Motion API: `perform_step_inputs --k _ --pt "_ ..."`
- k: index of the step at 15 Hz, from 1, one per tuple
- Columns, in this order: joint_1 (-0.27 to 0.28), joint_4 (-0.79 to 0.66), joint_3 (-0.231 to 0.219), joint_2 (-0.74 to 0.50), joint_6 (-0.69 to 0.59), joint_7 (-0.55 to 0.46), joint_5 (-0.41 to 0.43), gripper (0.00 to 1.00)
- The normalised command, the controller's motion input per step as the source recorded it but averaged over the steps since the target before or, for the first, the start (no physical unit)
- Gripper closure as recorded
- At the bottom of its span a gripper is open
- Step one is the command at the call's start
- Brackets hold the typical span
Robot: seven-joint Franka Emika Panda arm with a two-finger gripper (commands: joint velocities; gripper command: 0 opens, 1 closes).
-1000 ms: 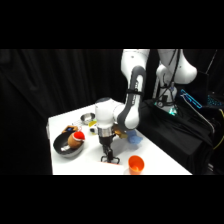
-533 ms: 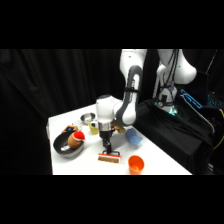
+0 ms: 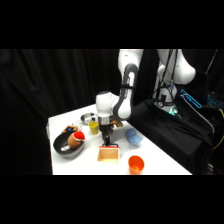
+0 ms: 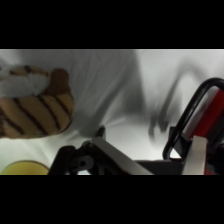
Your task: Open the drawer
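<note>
Orange cup: nearest, right front of the surface.
Drawer: left of the cup, tan inside showing.
Tool: directly over the drawer's far edge; cannot tell its state.
Dark bowl: left, holding a plush toy.
Metal bowl: farthest.

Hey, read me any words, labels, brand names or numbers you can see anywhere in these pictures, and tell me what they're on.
There is no text that can be read in either view.
The drawer, the orange cup and the robot arm show no lettering or numbers.
The striped plush toy in the wrist view carries only dark stripes, no writing.
The equipment behind the table at right has blue markings, too blurred to tell whether they are text.
</note>
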Motion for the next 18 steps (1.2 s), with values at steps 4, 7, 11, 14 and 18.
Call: perform_step_inputs --k 4,7,11,14,18 --pt "-0.173 -0.20 0.122 -0.37 -0.18 -0.13 -0.064 0.00" --pt "-0.068 -0.20 0.051 -0.54 -0.42 -0.08 -0.001 0.00" --pt "0.147 -0.14 -0.156 -0.56 -0.55 0.01 -0.006 0.00" --pt "0.248 0.01 -0.263 -0.46 -0.62 0.07 -0.097 0.00" --pt "0.247 0.13 -0.251 -0.33 -0.52 0.17 -0.223 0.00"
